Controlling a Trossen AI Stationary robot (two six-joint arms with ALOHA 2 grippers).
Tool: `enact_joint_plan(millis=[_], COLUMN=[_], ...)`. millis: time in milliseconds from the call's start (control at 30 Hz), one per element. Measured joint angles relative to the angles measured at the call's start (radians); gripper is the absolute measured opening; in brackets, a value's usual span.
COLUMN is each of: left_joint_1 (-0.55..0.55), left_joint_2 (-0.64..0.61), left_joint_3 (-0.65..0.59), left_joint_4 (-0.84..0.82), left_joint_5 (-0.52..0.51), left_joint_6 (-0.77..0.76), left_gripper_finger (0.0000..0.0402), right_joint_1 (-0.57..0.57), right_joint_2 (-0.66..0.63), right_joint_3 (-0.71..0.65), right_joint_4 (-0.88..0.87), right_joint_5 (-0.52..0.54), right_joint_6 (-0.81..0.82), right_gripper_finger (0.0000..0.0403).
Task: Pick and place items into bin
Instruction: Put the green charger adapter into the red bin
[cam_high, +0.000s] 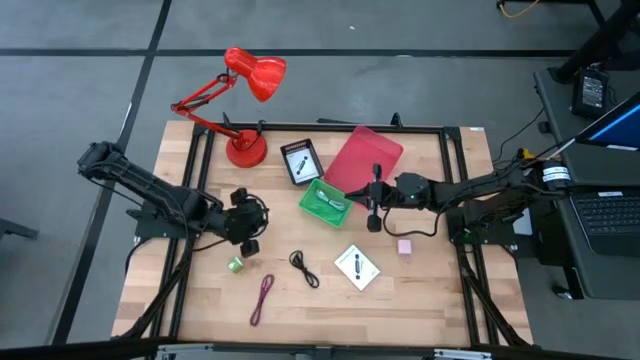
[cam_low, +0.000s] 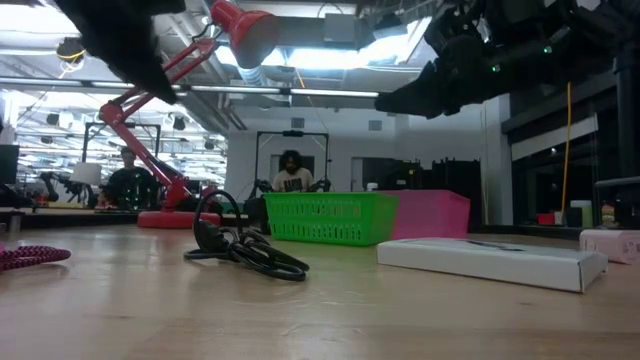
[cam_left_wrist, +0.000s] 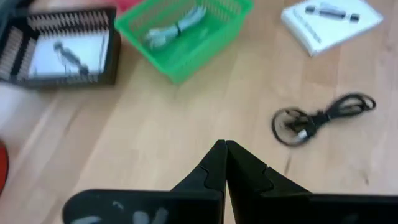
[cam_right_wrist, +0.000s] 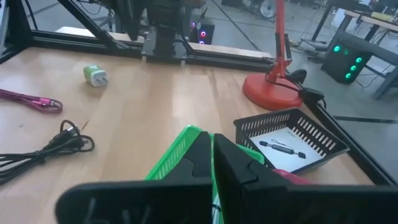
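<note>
My left gripper (cam_high: 262, 215) (cam_left_wrist: 225, 144) hangs shut and empty above bare table, left of the green basket (cam_high: 325, 203). My right gripper (cam_high: 352, 196) (cam_right_wrist: 211, 135) is shut and empty over the basket's right rim (cam_right_wrist: 177, 155). On the tabletop lie a white card (cam_high: 357, 267), a black cable (cam_high: 304, 268), a maroon cable (cam_high: 262, 299), a green charger plug (cam_high: 236, 264) and a pink cube (cam_high: 404, 246). A second white card lies in the black tray (cam_high: 301, 162). A pale cable lies in the basket (cam_left_wrist: 177, 28).
A red desk lamp (cam_high: 245, 100) stands at the far left, its base next to the black tray. A pink container (cam_high: 362, 160) lies behind the green basket. Bare wood stretches along the near edge on both sides of the loose things.
</note>
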Motion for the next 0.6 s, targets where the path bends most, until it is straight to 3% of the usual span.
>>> enact_joint_plan(millis=[267,600], left_joint_1=[-0.138,-0.315], left_joint_2=[0.125,0.294], left_joint_3=[0.161,0.251], left_joint_4=[-0.267,-0.337], left_joint_5=[0.055,0.213], left_joint_6=[-0.311,-0.713], left_gripper_finger=[0.0003,0.0003], right_joint_1=[0.0,0.0], right_joint_2=[0.0,0.001], right_joint_3=[0.0,0.0], right_joint_4=[-0.001,-0.002], right_joint_5=[0.001,0.001], right_joint_6=[0.005,0.059], right_gripper_finger=[0.0,0.0])
